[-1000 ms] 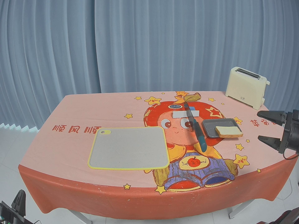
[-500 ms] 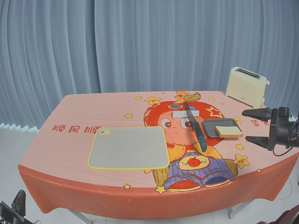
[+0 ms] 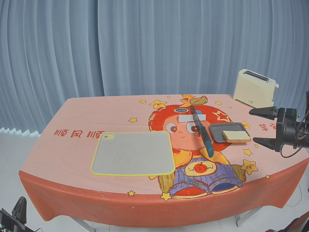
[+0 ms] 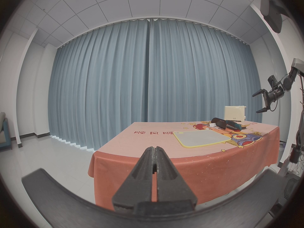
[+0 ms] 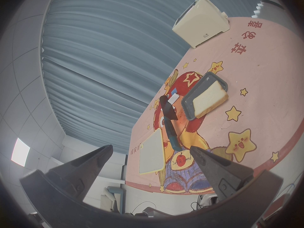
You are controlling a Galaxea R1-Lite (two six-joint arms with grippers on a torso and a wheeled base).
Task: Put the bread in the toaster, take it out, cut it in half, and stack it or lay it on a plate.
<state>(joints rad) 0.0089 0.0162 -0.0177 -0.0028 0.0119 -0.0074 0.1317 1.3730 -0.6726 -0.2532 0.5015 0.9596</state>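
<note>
A slice of bread (image 3: 236,136) (image 5: 210,98) lies half on a small dark tray (image 3: 227,131) (image 5: 193,98) right of the table's middle. The cream toaster (image 3: 255,90) (image 5: 200,21) (image 4: 234,113) stands at the far right corner. A blue-handled knife (image 3: 202,132) (image 5: 169,121) rests just left of the tray. My right gripper (image 3: 261,126) (image 5: 150,154) hovers open to the right of the bread, above the table's right edge, fingers pointing left. My left gripper (image 4: 154,162) is shut, held low, off the table's near left corner.
A grey cutting board with a yellow rim (image 3: 133,153) (image 4: 200,137) (image 5: 152,150) lies left of centre. A white-and-blue card (image 3: 191,117) sits under the knife's blade. The orange printed cloth (image 3: 80,126) covers the table; curtains hang behind.
My right gripper has moved left and a little up, from beyond the table's right edge toward the bread, staying open. The left gripper and the objects have not moved.
</note>
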